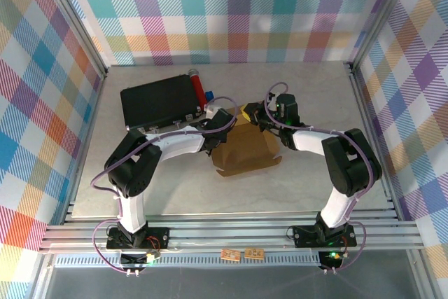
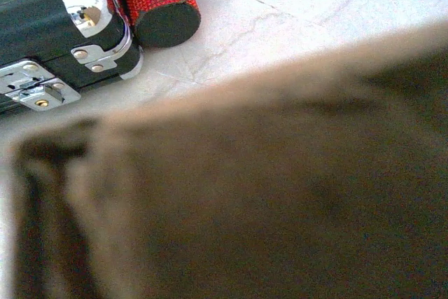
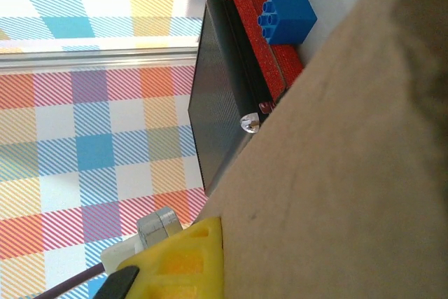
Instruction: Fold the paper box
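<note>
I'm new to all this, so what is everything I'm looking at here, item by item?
paper box: one, brown cardboard, middle of the table
black case: one, black with metal fittings, far left of the table
red cylinder: one, glittery red, against the case's right side
toy brick: one, blue, beside the red cylinder
yellow piece: one, yellow, by the box's far edge; unclear what it is
table: one, pale marbled, under everything
walls: three, plaid in many colours, around the table
left hand: one, black, shut, at the box's far-left corner
right hand: one, black, shut, at the box's far edge
</note>
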{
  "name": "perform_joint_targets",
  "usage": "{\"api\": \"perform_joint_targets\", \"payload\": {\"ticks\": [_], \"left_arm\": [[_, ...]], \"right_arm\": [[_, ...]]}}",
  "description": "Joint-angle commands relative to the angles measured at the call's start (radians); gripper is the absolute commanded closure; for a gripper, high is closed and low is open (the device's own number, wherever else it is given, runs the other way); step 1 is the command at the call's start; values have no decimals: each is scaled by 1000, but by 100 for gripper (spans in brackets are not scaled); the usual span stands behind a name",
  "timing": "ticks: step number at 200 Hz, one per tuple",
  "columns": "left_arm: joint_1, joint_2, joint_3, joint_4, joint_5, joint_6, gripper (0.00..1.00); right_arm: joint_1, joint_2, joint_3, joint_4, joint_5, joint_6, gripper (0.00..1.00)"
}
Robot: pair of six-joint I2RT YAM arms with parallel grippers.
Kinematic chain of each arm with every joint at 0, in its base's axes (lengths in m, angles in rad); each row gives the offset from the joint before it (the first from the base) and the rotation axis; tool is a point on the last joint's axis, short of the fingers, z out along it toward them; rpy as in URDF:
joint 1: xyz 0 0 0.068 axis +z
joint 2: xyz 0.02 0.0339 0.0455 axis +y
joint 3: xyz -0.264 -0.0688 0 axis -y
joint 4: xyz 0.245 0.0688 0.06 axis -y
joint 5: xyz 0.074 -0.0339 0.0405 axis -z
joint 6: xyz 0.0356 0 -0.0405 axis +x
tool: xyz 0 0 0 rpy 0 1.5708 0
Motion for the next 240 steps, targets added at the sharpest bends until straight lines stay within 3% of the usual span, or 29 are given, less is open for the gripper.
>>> {"api": "perform_joint_targets", "payload": {"ticks": [1,15,28,44,76,96,117,153,203,227,240], "left_arm": [[16,46,14,-84,-64,-34,100],[16,60,26,-92,-68,-34,100],[16,74,41,-101,-78,-26,85],[17,85,57,-100,-90,-17,79],[32,114,86,-87,-99,9,76],[43,135,99,-86,-101,11,79],[50,145,111,-103,-135,2,100],[51,184,193,-285,-257,-113,100],[51,195,202,-330,-247,-146,100],[51,173,184,-300,-240,-106,100],[54,150,167,-268,-217,-68,100]], "right_arm": [[20,19,-40,-69,-49,-2,100],[20,22,-39,-72,-48,-1,100],[20,25,-37,-75,-51,2,100],[20,28,-33,-74,-51,3,100],[20,40,-24,-77,-55,7,100],[20,49,-19,-75,-56,12,100],[20,47,-14,-78,-51,13,100],[20,8,-11,-125,-2,11,100],[20,4,14,-166,9,16,100],[20,-34,10,-210,21,21,90],[18,-98,9,-280,58,22,79]]}}
